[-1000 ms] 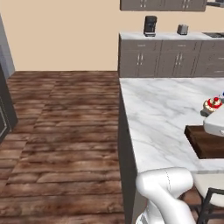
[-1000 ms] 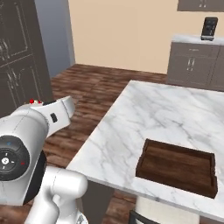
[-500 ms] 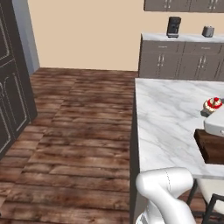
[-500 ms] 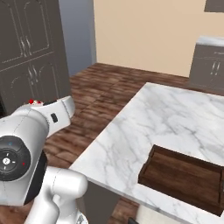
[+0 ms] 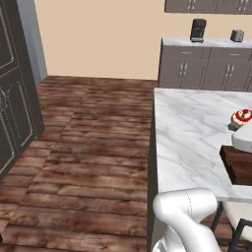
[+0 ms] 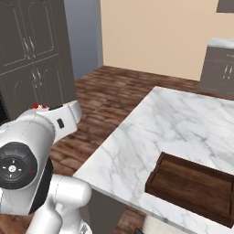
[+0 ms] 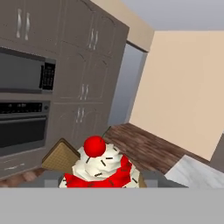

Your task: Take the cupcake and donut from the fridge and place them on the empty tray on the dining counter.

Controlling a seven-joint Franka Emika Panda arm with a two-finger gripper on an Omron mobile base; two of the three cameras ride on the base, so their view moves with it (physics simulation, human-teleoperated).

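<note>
My gripper [image 7: 103,186] carries the cupcake [image 7: 101,168] clamped between its jaws; the empty tray [image 6: 192,187] waits on the dining counter [image 6: 160,128], ahead and to my right

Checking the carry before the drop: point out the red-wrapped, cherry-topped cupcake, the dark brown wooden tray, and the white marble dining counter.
cupcake [image 7: 101,165]: hand view, pale frosting under the cherry.
tray [image 6: 194,180]: right base view, bare inner floor.
dining counter [image 6: 155,123]: right base view, bare marble top.

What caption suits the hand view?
Cupcake with a cherry on top, seen close up at the hand, before dark cabinets and a built-in oven.
</note>
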